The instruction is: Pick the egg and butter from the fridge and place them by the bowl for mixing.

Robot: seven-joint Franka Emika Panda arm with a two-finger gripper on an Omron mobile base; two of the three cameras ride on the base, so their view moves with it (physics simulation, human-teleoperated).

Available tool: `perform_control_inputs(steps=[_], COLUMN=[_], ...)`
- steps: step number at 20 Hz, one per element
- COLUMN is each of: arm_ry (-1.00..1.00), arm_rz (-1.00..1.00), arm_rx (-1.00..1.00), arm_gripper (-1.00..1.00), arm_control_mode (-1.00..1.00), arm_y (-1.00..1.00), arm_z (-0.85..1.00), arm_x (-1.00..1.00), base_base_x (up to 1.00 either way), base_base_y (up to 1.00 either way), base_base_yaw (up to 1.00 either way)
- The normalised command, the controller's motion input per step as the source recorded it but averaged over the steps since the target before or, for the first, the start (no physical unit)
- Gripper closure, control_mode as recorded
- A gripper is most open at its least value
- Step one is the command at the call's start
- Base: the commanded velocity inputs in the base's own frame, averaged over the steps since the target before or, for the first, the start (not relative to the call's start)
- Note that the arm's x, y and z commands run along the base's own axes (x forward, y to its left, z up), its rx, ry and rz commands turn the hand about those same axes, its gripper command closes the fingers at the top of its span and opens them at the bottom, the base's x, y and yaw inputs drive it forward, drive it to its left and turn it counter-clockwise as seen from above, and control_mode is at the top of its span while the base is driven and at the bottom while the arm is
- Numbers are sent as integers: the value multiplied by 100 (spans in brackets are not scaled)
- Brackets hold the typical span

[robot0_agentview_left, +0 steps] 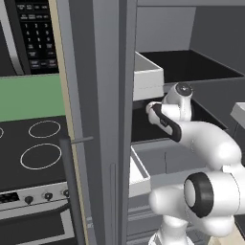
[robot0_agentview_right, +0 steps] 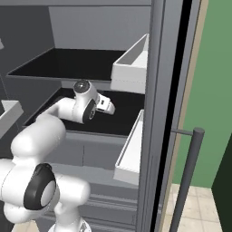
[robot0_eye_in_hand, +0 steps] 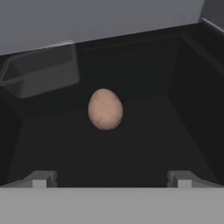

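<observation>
Inside the fridge (robot0_agentview_left: 103, 119), the arm reaches level over a dark shelf (robot0_eye_in_hand: 144, 148). Ahead of the gripper (robot0_eye_in_hand: 111, 178), jaws wide and empty, sits the egg (robot0_eye_in_hand: 105, 109). Beyond, a dim box (robot0_eye_in_hand: 41, 74) is hard to identify.

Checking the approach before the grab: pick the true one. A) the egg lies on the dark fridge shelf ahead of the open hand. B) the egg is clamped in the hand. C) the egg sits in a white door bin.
A: the egg rests free on the dark shelf, beyond the wide-apart fingertips of the hand.
</observation>
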Motion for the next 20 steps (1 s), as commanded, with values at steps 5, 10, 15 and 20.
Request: perform_control_inputs(steps=[5,10,15,20], arm_ry=[0,-1,-1,0], arm_rz=[0,0,0,0], arm_rx=[0,0,0,0], arm_gripper=[-100,-100,-100,-100], arm_control_mode=[-100,-100,-100,-100], arm_y=[0,0,0,0], arm_z=[-1,-9,-16,-14], arm_x=[33,34,24,17], base_base_x=[0,0,0,0], base_base_y=[0,0,0,0], base_base_yaw=[0,0,0,0])
